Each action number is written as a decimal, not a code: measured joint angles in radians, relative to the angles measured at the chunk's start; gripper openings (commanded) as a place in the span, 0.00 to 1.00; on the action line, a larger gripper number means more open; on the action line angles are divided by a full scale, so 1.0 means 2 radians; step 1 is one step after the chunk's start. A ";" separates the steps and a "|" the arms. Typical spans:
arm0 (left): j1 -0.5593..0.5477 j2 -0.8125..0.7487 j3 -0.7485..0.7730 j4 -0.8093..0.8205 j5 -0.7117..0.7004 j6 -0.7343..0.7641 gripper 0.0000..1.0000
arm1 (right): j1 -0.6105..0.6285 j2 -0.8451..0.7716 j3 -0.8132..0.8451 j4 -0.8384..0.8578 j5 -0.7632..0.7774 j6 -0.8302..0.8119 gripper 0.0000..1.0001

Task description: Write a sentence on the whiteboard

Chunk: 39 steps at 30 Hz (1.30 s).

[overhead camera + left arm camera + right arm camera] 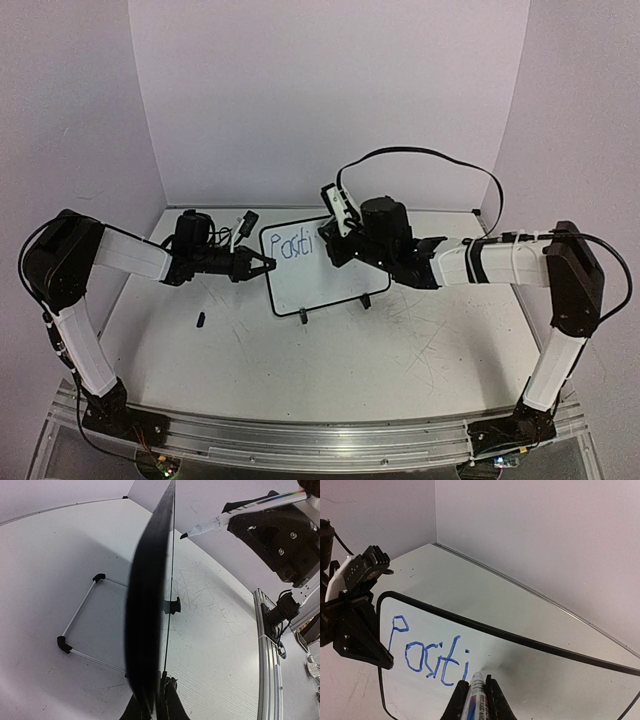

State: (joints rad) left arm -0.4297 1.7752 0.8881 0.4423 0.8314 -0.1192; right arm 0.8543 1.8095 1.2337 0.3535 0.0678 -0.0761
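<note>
The whiteboard [325, 275] stands tilted at the table's middle on two black feet. On its upper left are the blue letters "Positi", the sentence [292, 245] as it now reads. My left gripper [266, 266] is shut on the board's left edge, which the left wrist view shows edge-on as a dark blur [147, 605] running up from the left gripper [159, 695]. My right gripper [476, 682] is shut on a blue marker [476, 700]. The marker's tip sits just right of the last "i" of the sentence [427, 655], close to the whiteboard [545, 680].
A small black marker cap [200, 320] lies on the table left of the board. A thin white rod frame with black corners [80, 630] shows behind the board. White walls close the back and sides. The right arm's black cable [430, 155] loops above the board.
</note>
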 measured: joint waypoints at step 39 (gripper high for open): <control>-0.001 -0.001 0.005 -0.012 -0.002 0.007 0.00 | 0.001 0.013 0.001 0.014 0.011 -0.001 0.00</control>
State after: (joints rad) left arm -0.4313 1.7737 0.8974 0.4179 0.8265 -0.1051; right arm 0.8562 1.8362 1.2362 0.3813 0.0902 -0.0784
